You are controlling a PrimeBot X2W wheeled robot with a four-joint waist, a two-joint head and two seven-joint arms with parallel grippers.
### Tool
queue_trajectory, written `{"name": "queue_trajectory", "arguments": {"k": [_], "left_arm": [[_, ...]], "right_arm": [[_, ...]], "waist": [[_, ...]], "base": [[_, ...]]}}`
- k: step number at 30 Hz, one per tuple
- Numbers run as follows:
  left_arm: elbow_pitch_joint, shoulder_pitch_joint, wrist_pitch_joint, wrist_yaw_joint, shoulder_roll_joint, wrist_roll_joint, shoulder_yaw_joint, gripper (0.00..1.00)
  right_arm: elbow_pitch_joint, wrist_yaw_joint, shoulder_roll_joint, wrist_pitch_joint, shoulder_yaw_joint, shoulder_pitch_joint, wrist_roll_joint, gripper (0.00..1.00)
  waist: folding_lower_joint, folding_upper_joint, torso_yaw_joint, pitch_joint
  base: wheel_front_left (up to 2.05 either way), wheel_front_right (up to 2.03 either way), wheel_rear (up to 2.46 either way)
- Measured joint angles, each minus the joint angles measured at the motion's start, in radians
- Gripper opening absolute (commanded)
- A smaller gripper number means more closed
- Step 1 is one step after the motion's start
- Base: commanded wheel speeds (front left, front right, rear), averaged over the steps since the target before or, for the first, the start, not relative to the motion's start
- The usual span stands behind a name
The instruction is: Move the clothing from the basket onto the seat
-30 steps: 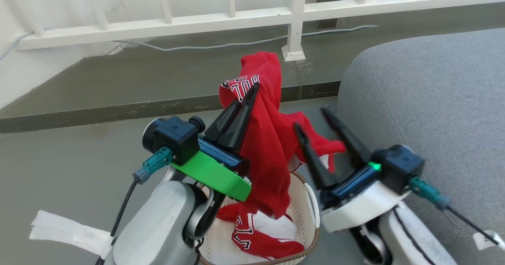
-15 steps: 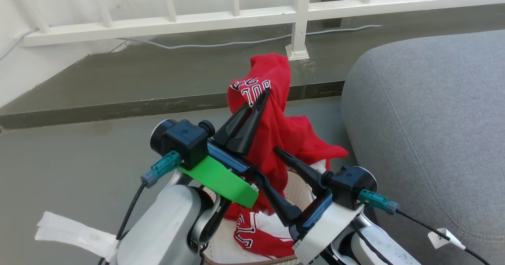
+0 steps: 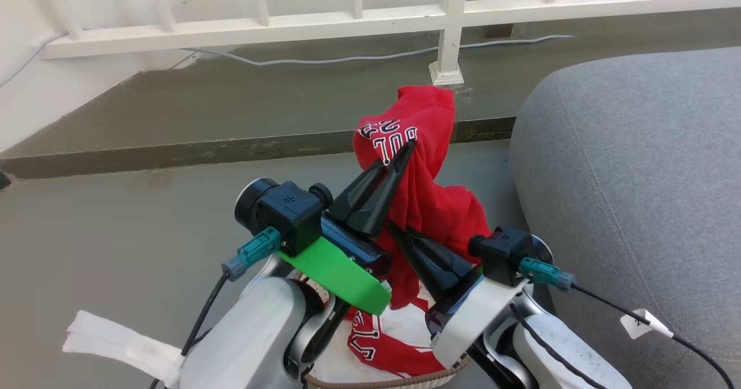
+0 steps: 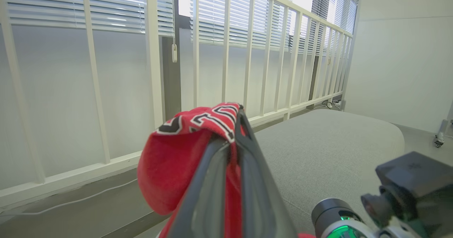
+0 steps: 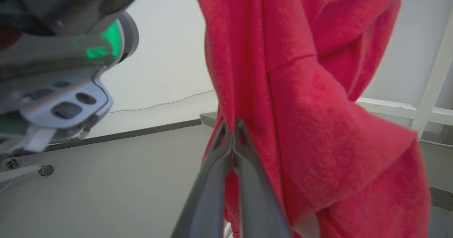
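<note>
Left gripper (image 3: 406,150) and right gripper (image 3: 392,226) both pinched tight on hanging red jersey (image 3: 431,204) above basket (image 3: 376,384), beside seat (image 3: 637,175)

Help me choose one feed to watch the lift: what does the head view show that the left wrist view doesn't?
Head view adds: the basket with a second jersey inside, and the right gripper, jaws shut on the lifted jersey. Left wrist view adds: window blinds. Both: the railing, the grey seat, and the left gripper shut on that jersey.
</note>
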Motion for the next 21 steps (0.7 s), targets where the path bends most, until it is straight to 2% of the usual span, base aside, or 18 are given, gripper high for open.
{"name": "queue_trajectory", "arguments": {"k": [14,15,16,17,21], "left_arm": [[-0.012,0.000,0.012,-0.002,0.003,0.003,-0.019,0.01],[-0.014,0.000,0.012,-0.002,0.004,0.003,-0.021,0.32],[-0.017,0.000,0.020,-0.009,0.007,0.003,-0.026,0.81],[-0.019,0.000,0.020,-0.009,0.007,0.003,-0.027,1.00],[-0.037,0.000,0.020,-0.009,0.014,0.006,-0.033,1.00]], "right_arm": [[0.024,0.000,0.000,-0.037,-0.015,-0.050,0.038,0.00],[0.026,0.000,0.000,-0.038,-0.020,-0.056,0.038,0.00],[0.031,0.000,0.000,-0.046,-0.027,-0.062,0.039,0.00],[0.034,0.000,0.000,-0.047,-0.031,-0.062,0.039,0.00],[0.045,0.000,0.000,-0.061,-0.053,-0.069,0.039,0.00]], "waist": [[0.0000,0.0000,0.002,0.003],[0.0001,0.0000,0.001,0.002],[0.0000,0.0000,0.000,0.002],[0.0000,0.0000,-0.001,0.001],[0.0001,0.0000,-0.003,-0.001]], "base": [[0.00,0.00,0.00],[0.00,0.00,0.00],[0.00,0.00,0.00],[0.00,0.00,0.00],[0.00,0.00,0.00]]}}
